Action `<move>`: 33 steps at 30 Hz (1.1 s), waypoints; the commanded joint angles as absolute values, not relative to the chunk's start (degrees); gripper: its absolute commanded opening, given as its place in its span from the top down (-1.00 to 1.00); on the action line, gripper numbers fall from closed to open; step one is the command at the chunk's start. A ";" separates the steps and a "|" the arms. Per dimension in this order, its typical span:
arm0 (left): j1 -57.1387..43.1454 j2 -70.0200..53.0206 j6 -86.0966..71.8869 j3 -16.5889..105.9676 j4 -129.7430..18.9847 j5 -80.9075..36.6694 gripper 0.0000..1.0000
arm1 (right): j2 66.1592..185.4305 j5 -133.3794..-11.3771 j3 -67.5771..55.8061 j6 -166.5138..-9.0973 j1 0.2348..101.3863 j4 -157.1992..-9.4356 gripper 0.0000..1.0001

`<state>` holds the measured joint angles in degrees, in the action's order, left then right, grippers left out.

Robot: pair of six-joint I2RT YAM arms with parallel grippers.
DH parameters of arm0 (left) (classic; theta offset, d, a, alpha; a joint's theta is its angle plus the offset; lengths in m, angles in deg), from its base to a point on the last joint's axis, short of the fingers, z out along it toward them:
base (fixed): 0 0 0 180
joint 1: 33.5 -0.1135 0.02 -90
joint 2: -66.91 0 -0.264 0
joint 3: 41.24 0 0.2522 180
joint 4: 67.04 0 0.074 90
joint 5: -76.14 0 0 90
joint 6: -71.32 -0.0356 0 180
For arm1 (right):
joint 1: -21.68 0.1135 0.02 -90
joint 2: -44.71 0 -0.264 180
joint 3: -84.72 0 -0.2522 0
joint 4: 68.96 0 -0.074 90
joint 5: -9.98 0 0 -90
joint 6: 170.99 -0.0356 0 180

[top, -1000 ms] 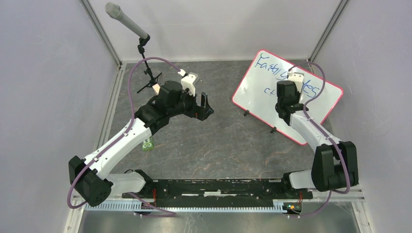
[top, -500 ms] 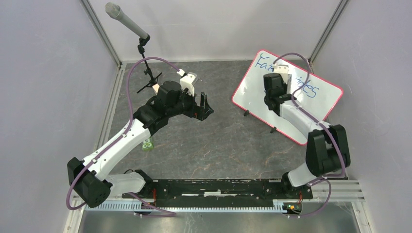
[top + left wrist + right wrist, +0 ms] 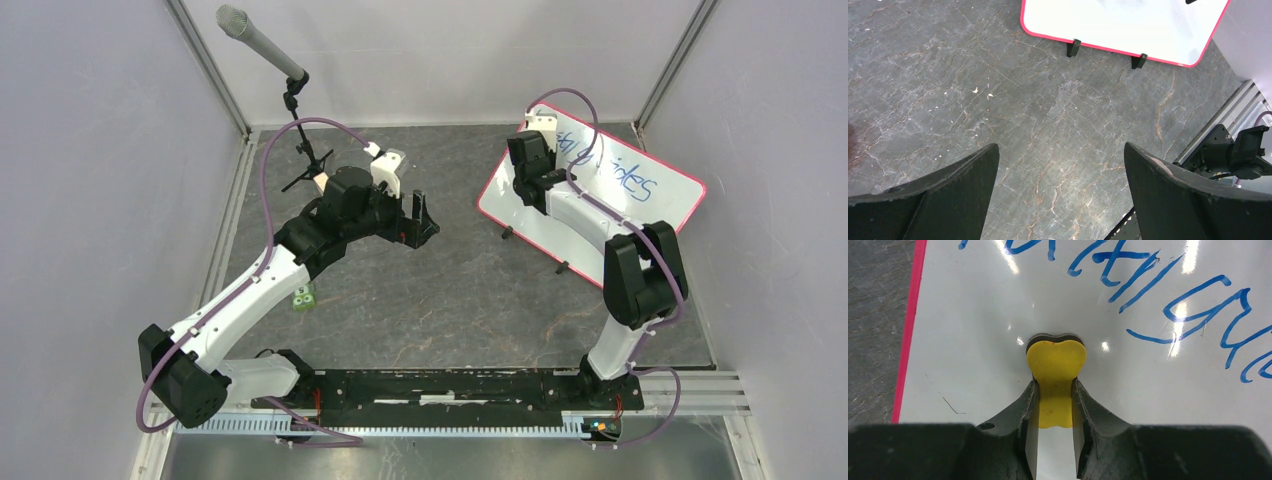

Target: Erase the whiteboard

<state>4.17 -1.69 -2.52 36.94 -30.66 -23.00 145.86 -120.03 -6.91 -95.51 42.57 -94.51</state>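
The whiteboard (image 3: 668, 212) lies skewed at the table's (image 3: 450, 290) far right, one corner close to the right wall. The right gripper (image 3: 1054, 390) is clamped on a yellow eraser (image 3: 1056, 365), which sits on blank board just below the blue handwriting (image 3: 1148, 295). The left gripper (image 3: 1059, 150) hangs well apart from the board, jaws spread wide and holding nothing.

With nothing bracing the loose board on its 2 small black feet (image 3: 1074, 47), a hard wipe could shove or spin it. The narrow pinch may also let the eraser twist, or a stroke could miss the writing.
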 commanded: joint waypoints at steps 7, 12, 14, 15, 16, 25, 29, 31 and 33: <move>3.95 0.10 -3.66 37.21 -32.18 -22.74 -0.99 | 137.76 -123.29 -13.51 -95.30 37.61 -93.74 0.55; 3.95 0.11 -3.41 37.13 -32.37 -23.39 -0.99 | 132.96 -125.11 -18.23 -93.37 37.05 -94.03 0.55; 3.95 0.09 -3.39 37.12 -32.36 -23.36 -0.99 | 131.51 -125.25 -19.05 -93.30 36.65 -94.88 0.55; 3.95 0.14 -3.48 37.12 -32.42 -23.28 -0.99 | 130.59 -124.60 -19.51 -93.41 35.91 -95.18 0.55; 3.97 0.19 -3.48 37.12 -32.36 -23.31 -0.99 | 129.51 -123.75 -20.01 -93.52 35.18 -95.21 0.54; 3.96 0.70 -3.33 37.10 -32.51 -23.81 -0.99 | 124.00 -120.54 -22.95 -90.64 30.65 -92.43 0.54; 3.95 0.87 -3.42 37.03 -32.53 -23.46 -0.99 | 127.97 -118.20 -21.08 -91.03 31.08 -92.82 0.55; 3.97 0.89 -3.57 37.03 -32.36 -23.12 -0.99 | 129.65 -117.29 -20.44 -91.29 32.16 -91.95 0.55; 3.95 0.90 -3.66 37.08 -32.36 -23.00 -0.99 | 131.59 -117.24 -19.19 -91.30 34.21 -91.51 0.55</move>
<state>4.17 -0.56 -2.52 36.94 -30.66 -23.05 128.39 -119.29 -21.86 -91.62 31.42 -93.88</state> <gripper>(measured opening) 0.994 0.301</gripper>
